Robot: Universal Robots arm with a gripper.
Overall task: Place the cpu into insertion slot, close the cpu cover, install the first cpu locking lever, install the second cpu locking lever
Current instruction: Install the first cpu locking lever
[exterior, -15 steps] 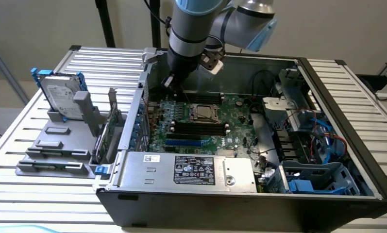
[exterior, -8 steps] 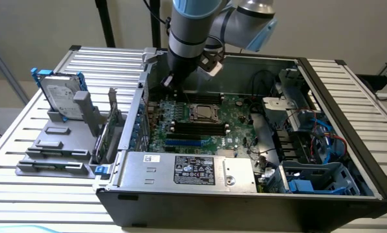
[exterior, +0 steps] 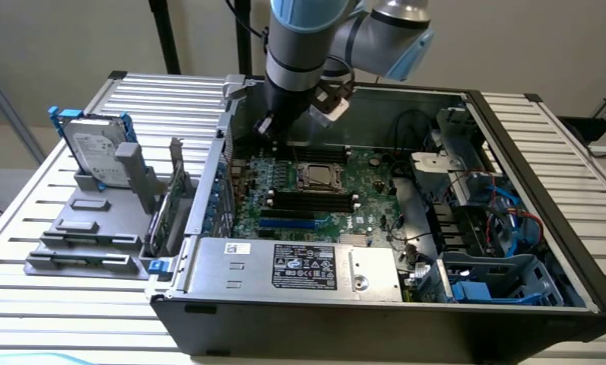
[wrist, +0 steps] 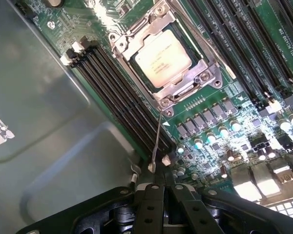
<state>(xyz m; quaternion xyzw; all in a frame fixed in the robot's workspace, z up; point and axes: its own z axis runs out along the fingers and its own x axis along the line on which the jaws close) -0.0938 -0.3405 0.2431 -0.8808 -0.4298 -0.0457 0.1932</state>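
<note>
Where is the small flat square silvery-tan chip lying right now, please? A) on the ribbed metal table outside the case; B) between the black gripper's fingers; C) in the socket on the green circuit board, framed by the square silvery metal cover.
C: the cpu lies flat inside the window of the cpu cover on the green circuit board, apart from the gripper.

cpu [wrist: 162, 61] in insertion slot [wrist: 197, 57], cpu cover [wrist: 183, 87] atop, memory slots [wrist: 112, 92] beside
</note>
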